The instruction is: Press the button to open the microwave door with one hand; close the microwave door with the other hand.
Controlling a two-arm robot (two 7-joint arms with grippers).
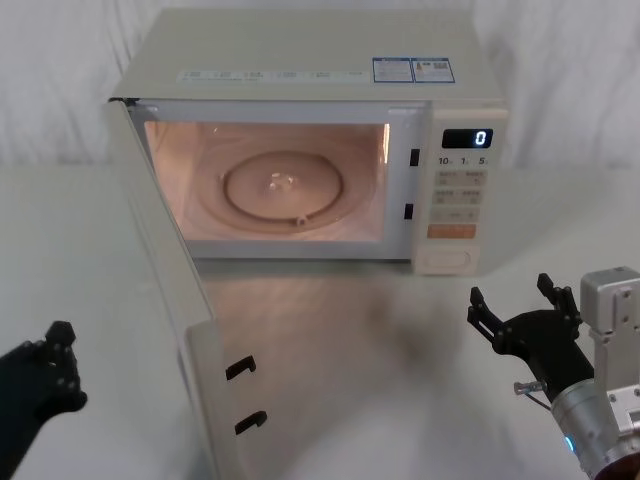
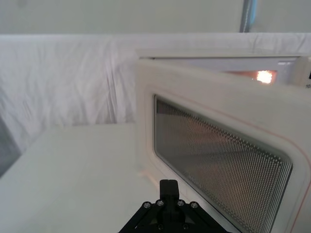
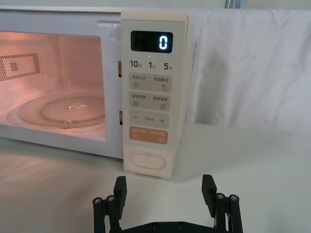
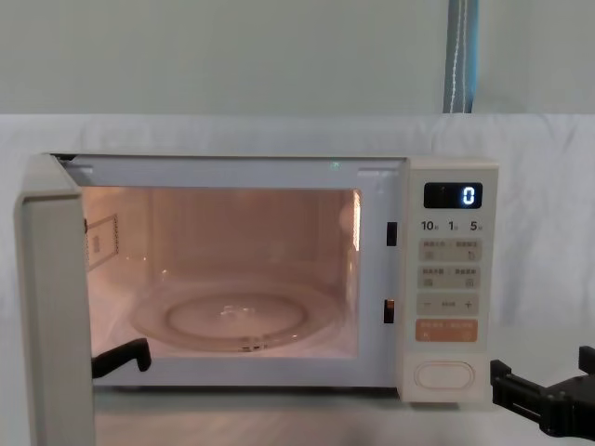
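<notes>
A: Why is the left gripper (image 1: 45, 375) waiting near-left, behind the swung-out door (image 1: 165, 300)?

B: To push it shut; jaws unclear. The right gripper (image 1: 522, 312), jaws apart, sits clear of the button (image 1: 449, 259), far right.

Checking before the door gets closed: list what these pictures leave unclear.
- Left gripper, head view: arm cut off by the edge.
- Small grey print on the cream panel keys, right wrist view: too small to read.
- Cream microwave door, chest view: seen edge-on; its dark window faces away.
- Blue top labels, head view: too small.
</notes>
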